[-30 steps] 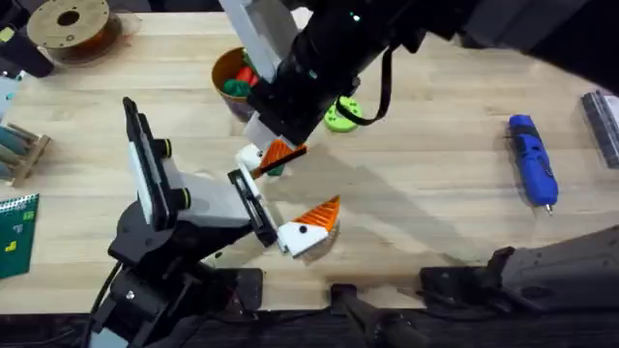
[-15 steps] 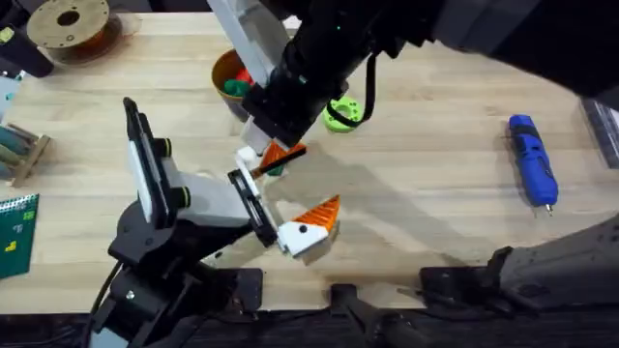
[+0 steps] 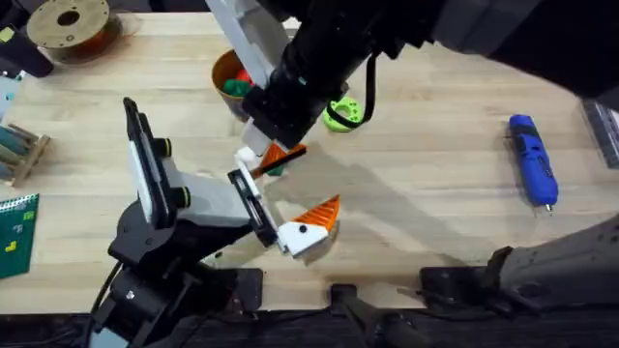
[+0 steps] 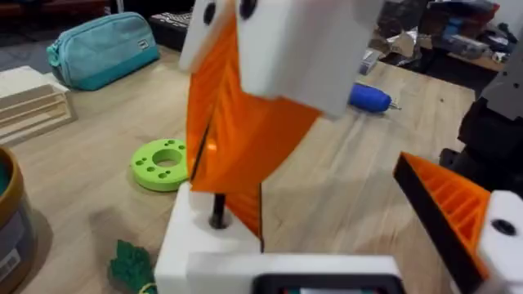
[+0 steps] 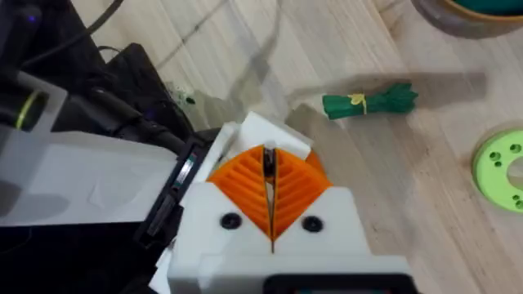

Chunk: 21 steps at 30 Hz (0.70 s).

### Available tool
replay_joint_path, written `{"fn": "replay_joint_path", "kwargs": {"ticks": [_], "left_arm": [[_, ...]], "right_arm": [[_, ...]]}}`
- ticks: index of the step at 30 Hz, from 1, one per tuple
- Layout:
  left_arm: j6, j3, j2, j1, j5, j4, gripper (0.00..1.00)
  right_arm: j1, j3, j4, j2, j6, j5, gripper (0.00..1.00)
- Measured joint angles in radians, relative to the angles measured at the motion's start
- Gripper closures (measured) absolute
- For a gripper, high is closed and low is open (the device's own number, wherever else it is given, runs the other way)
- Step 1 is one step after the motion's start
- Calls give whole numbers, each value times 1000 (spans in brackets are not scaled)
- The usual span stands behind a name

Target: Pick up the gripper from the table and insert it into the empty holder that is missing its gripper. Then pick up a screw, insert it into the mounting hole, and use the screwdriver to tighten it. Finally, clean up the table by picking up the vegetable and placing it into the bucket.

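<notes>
The wooden table [image 3: 435,222] carries a lime-green plastic ring with small holes [image 3: 341,114], a blue electric screwdriver [image 3: 533,160] well apart toward the right edge, and a brown round bucket [image 3: 226,77] holding red and green items, partly hidden under the right arm. At far left stand a filament spool [image 3: 68,23], a wooden rack [image 3: 21,151] and a green notebook [image 3: 16,232]. A green leafy toy vegetable with a yellow band [image 5: 369,101] lies on the wood beside the grippers, near the ring. The right gripper [image 5: 270,189], white with orange ribbed pads pressed together, is clenched on a thin dark screw [image 5: 268,162], held upright over the white holder block [image 4: 214,245] at the left arm's tip. The left gripper [image 3: 308,228] stands released; one orange-padded finger [image 4: 458,214] lies apart from the block.
</notes>
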<state>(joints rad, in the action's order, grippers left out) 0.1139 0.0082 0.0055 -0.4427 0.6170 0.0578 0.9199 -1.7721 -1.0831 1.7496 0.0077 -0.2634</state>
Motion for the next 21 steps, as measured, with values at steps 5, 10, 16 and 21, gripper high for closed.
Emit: {"fn": "replay_joint_path", "kwargs": {"ticks": [5, 10, 16, 21], "left_arm": [[0, 0, 0, 0, 0, 0, 14], [0, 0, 0, 0, 0, 0, 14], [-2, 0, 0, 0, 1, -1, 14], [-2, 0, 0, 0, 1, -1, 14]], "right_arm": [[0, 0, -5, 0, 0, 0, 994], [0, -1, -9, 0, 0, 0, 994], [0, -8, -13, 0, 3, 1, 994], [0, -22, -18, 0, 7, 4, 994]]}}
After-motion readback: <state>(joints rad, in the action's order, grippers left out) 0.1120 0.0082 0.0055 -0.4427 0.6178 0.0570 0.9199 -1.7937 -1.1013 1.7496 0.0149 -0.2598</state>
